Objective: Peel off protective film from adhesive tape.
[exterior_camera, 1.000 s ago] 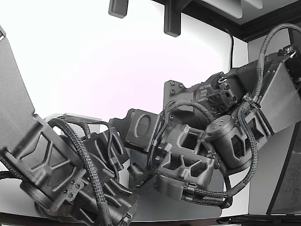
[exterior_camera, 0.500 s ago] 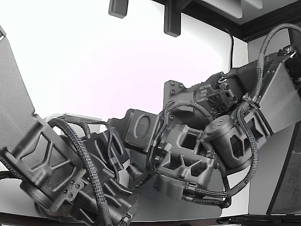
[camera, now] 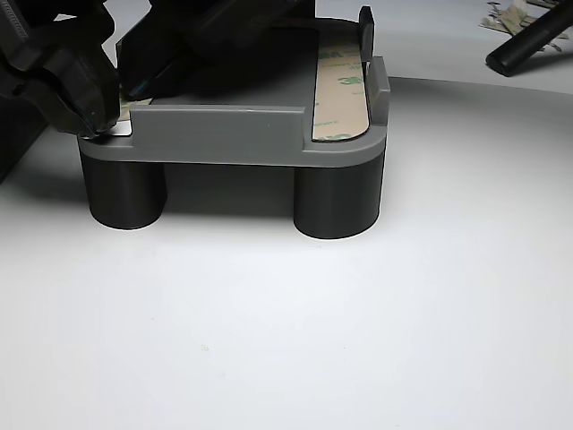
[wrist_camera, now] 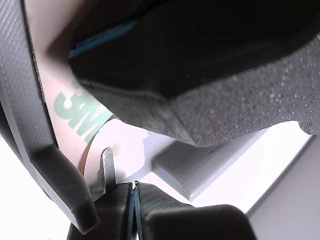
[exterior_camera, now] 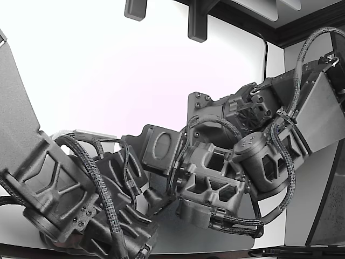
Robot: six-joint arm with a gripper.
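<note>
You had two dark arms crowded low over the white table [exterior_camera: 108, 70] in the exterior view, one from that view's left [exterior_camera: 59, 189] and one from its right [exterior_camera: 259, 140], with braided cables looped along both. Their bodies hid the workpiece in that view.

In the other view, a grey fixture [camera: 224, 134] stood on two short dark cylindrical legs [camera: 338, 197] on the table. A strip of adhesive tape [camera: 342, 94] with its pale protective film, printed with green lettering, lay flat along the fixture's top at that view's right end, its rounded end just inside the raised rim. A small dark peg [camera: 365, 27] rose beside the strip's far end.

Your gripper [camera: 94, 98] sat at the fixture's opposite corner, at the other view's left, its dark tip down against the fixture's edge, touching a pale sliver there. I could not tell whether its fingers were spread or pinching that sliver.

The wrist view showed the same film [wrist_camera: 75, 107] close up, green letters on pale pink, with a dark foam-faced pad [wrist_camera: 225, 110] hanging over it and a ridged grey wall [wrist_camera: 30, 115] beside it
</note>
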